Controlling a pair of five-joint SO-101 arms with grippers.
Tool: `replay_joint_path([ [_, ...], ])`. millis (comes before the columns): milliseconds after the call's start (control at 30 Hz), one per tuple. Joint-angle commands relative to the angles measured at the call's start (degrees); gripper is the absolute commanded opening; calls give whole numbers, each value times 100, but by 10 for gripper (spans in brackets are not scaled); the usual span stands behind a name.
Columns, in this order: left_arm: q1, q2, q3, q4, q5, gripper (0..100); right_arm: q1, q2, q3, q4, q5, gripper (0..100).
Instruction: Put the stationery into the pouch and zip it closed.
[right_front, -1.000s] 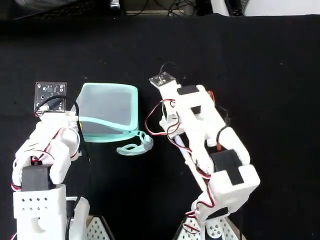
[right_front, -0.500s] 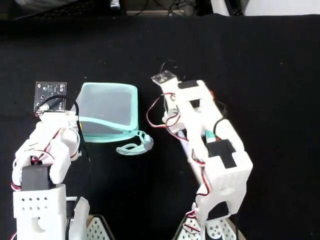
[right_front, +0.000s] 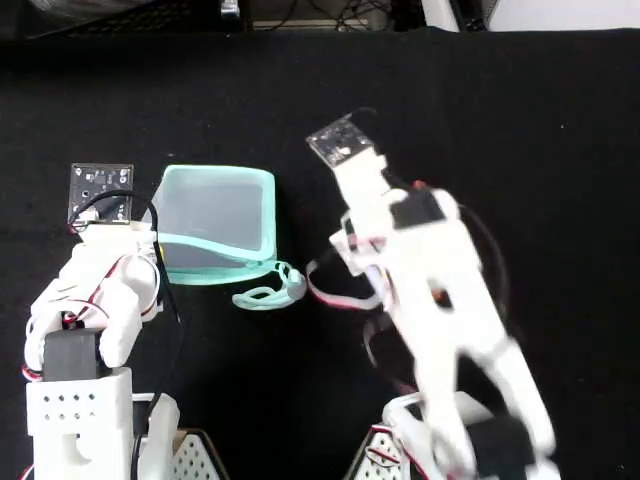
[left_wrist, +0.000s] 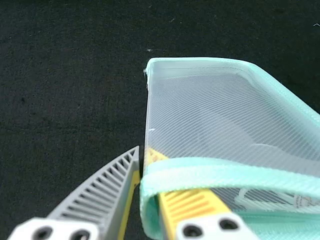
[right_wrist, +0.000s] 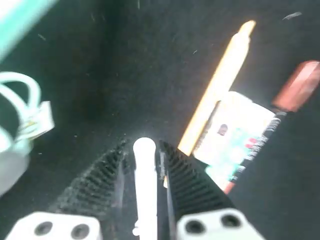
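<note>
Mint-green translucent mesh pouch (right_front: 215, 215) is held up by its rim over the black cloth counter (right_front: 530, 120) in the high view. It sits just ahead of the left arm (right_front: 95, 300) and off to the inner side of the right arm (right_front: 430, 280). Its mint zip loop (right_front: 270, 292) trails toward the right arm.

In the left wrist view, the left tool (left_wrist: 142, 156) is clamped on the pouch's near rim, one finger inside and one outside.

In the right wrist view, the right tool (right_wrist: 145, 147) grips a slim white stick (right_wrist: 145, 190), whose long axis runs straight out along the fingers. Ahead of this tool lie a long orange pencil (right_wrist: 220, 85), a white-and-green block eraser (right_wrist: 232, 135) and a reddish-brown pen (right_wrist: 297, 82). The pouch's mouth lies sideways from the right tool, toward the left one, so the stick probably needs swinging across and pointing lengthwise into the opening.
</note>
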Motion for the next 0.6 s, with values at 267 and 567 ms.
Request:
replay_joint_path([
  [267, 48, -18, -13, -79, 9, 29, -1802, -5051, 242, -70, -9, 13],
  [567, 48, -18, -13, -79, 9, 29, -3481, -6677, 1991, -2734, 0, 14],
])
